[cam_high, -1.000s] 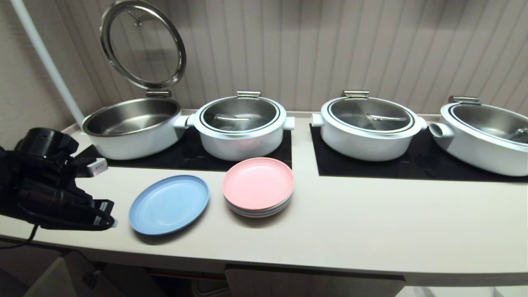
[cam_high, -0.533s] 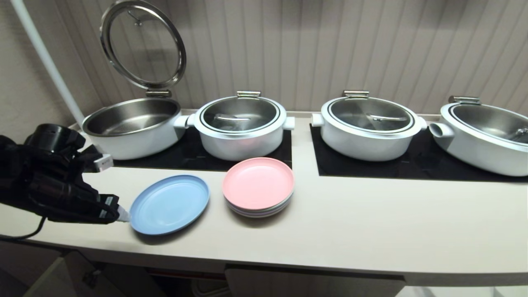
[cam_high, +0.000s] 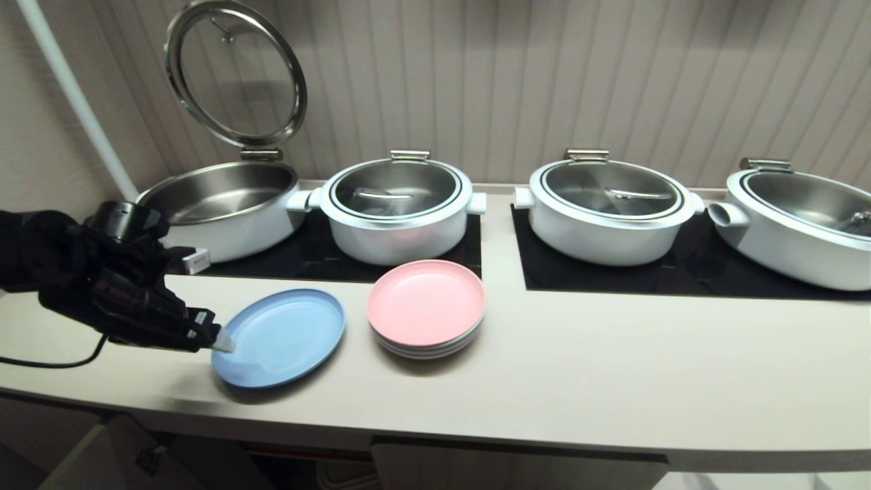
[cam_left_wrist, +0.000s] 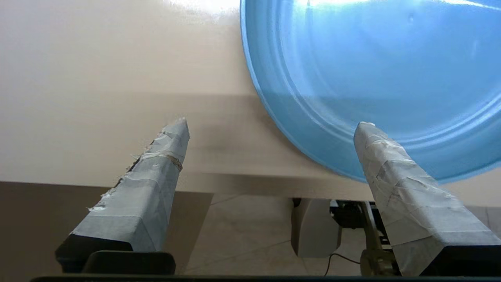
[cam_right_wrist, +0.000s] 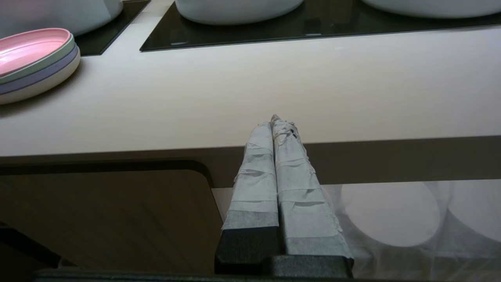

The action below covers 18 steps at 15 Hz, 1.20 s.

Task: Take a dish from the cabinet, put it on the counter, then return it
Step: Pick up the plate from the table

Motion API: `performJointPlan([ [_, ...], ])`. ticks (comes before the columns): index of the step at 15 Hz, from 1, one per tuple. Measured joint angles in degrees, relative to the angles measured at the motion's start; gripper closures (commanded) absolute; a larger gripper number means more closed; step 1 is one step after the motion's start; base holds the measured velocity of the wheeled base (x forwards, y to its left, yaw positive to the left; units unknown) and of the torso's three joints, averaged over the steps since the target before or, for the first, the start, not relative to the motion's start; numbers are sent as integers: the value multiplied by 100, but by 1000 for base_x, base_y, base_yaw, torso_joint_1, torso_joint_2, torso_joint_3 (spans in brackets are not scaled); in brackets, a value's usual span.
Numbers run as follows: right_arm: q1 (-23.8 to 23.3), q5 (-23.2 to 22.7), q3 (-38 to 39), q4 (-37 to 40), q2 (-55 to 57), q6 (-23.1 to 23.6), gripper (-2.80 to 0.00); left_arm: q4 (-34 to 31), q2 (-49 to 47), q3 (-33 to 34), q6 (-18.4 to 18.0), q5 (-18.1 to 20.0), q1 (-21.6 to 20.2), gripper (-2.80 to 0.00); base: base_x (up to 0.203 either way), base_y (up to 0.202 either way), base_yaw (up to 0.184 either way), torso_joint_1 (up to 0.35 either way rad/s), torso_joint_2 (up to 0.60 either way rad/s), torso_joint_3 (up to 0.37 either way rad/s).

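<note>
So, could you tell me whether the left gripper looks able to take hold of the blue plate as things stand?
Probably yes: the left gripper is open at the blue plate's near-left rim, one finger already over it, with bare counter around.

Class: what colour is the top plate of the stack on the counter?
Pink; the stack shows best in the head view.

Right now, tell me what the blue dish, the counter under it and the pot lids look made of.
Blue dish: likely matte plastic; flat even colour, soft sheen, moulded rings inside the rim.
Counter: smooth cream solid surface or laminate, can't tell which; broad soft reflections, rounded front edge.
Pot lids: seemingly glass in a polished metal ring; the raised one shows the wall through it.
</note>
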<state>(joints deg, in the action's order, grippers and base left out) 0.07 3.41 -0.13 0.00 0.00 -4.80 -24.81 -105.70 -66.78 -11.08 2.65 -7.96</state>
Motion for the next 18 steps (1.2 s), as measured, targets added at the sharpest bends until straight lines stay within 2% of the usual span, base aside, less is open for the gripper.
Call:
performJointPlan([
  [7, 0, -2, 0, 0, 0, -2, 0, 0, -660, -347, 8, -59, 26, -280, 0, 0, 0, 0, 0, 0],
  [18, 0, 0, -2, 0, 0, 1, 0, 17, -1045, -598, 28, -56, 33, -280, 0, 0, 0, 0, 0, 0],
])
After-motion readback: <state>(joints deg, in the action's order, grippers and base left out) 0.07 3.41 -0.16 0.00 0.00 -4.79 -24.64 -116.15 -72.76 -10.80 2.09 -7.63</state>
